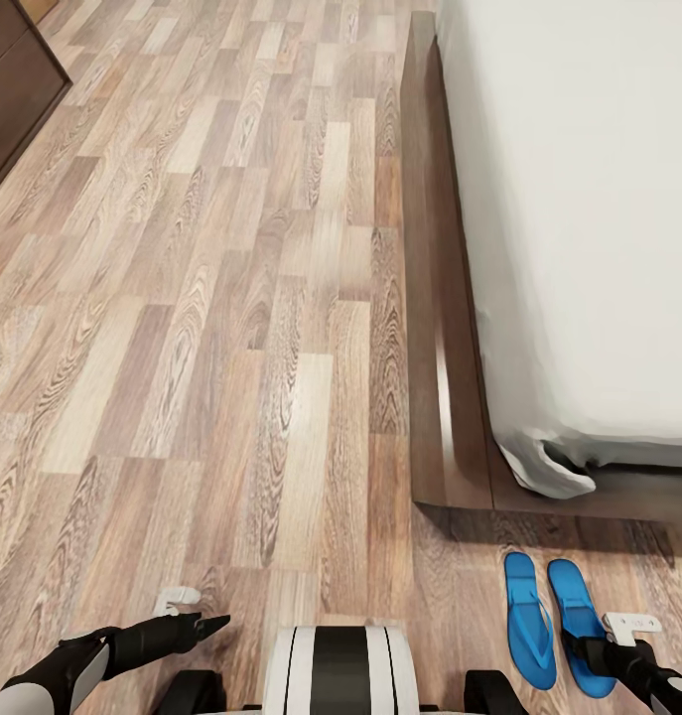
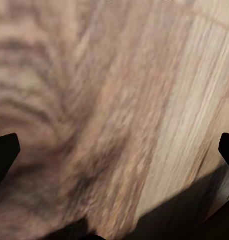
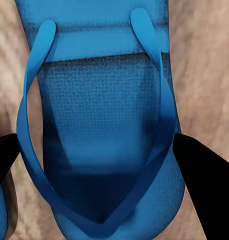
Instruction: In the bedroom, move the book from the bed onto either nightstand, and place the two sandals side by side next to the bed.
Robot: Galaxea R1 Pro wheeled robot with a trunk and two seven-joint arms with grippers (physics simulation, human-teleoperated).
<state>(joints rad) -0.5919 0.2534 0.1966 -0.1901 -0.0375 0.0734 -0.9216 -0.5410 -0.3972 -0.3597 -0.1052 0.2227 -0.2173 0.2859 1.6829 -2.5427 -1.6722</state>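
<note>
Where the plank floor (image 1: 211,328) meets the bed (image 1: 579,218) frame's foot corner, two blue sandals (image 1: 554,621) lie side by side; the right gripper (image 3: 107,165) hangs spread over one, the left gripper (image 2: 114,150) released.

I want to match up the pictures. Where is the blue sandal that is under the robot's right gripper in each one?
Head view: the right sandal lies at the bottom right, by the bed's foot corner, beside the other sandal, partly under the right gripper.
Left wrist view: no sandal, just wood floor.
Right wrist view: the sandal is in the middle, straps facing the camera.
Shared landmark: the wood-plank floor.
</note>
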